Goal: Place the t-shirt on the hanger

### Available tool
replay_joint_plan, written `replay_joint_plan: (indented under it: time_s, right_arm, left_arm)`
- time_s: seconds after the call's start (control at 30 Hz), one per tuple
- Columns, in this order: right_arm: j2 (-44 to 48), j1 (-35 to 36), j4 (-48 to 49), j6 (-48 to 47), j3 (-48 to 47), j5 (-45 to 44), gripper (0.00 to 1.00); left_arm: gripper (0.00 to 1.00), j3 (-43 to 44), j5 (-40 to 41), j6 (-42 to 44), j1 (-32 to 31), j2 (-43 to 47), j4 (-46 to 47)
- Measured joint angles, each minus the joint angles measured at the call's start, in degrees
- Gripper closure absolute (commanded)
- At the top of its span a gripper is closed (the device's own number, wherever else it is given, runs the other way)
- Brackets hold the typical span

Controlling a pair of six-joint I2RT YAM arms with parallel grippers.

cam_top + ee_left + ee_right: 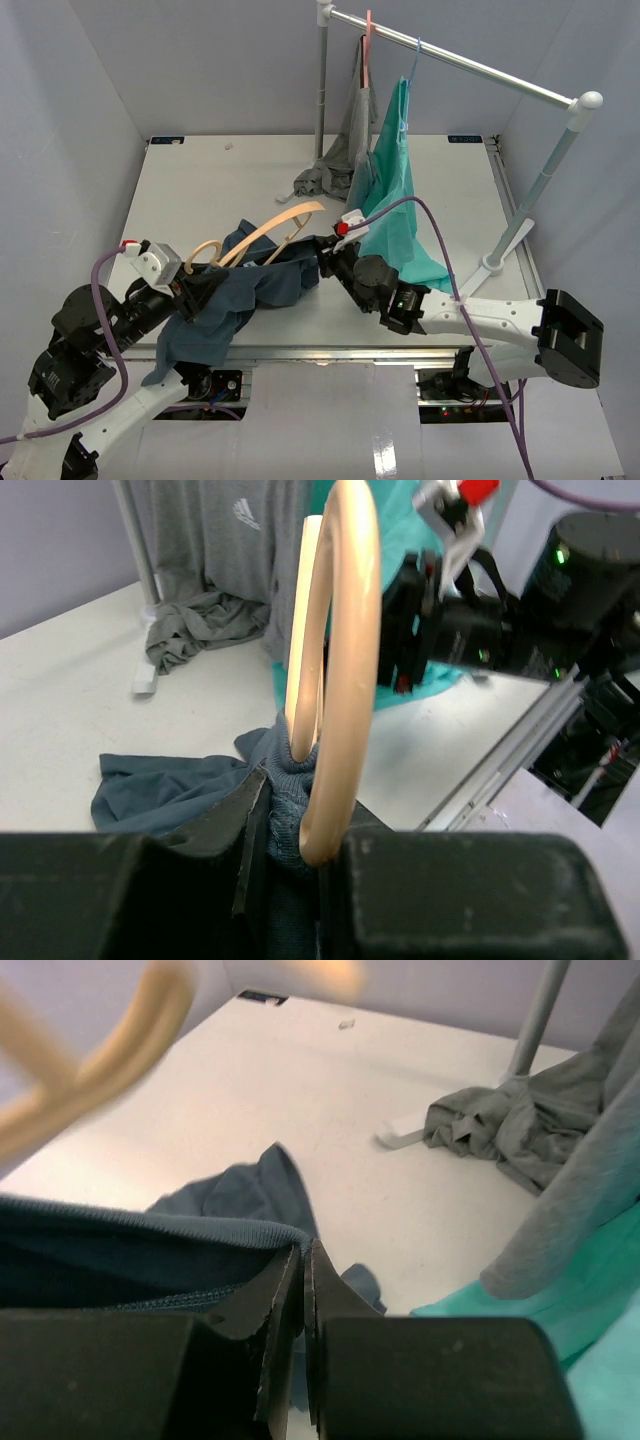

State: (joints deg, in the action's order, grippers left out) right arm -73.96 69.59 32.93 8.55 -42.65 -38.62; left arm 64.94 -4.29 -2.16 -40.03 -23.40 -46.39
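The dark slate-blue t-shirt (pixel 255 285) lies bunched at the table's near edge, stretched between both grippers. The tan hanger (pixel 275 228) rises tilted out of it, one arm pointing to the far right. My left gripper (pixel 195 290) is shut on the hanger's end and the shirt's ribbed collar; in the left wrist view the hanger (pixel 345 680) stands between the jaws with the t-shirt (pixel 160 790) bunched round it. My right gripper (pixel 322 262) is shut on the collar edge of the t-shirt (pixel 120 1250). The hanger (pixel 110 1050) shows blurred at the right wrist view's upper left.
A white clothes rack (pixel 450 55) stands at the back right, its foot (pixel 495 265) on the table. A grey garment (pixel 345 150) on a pink hanger (pixel 368 40) and a teal-green garment (pixel 395 190) on a blue hanger (pixel 412 65) hang just behind my right gripper.
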Motion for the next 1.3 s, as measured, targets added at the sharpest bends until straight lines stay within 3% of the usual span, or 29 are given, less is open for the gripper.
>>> replay_joint_plan:
  time_s: [0.53,1.0,1.3]
  right_arm:
    - [11.16,-7.40,-11.63,1.03,-3.98,3.69,0.92]
    - [12.21,-8.57,-29.86,-1.62,-12.55,10.83,0.92]
    - [8.30,-5.03,-37.83,-5.68,-22.63,22.09,0.92]
  left_arm:
    - [1.00,0.82,-6.47,7.46,0.00,-1.66,-6.07]
    - [1.00,0.21,-1.25,11.71,0.00,-8.89,-3.27]
    - [1.00,-3.78,-8.92,12.82,0.02,-15.86,2.27]
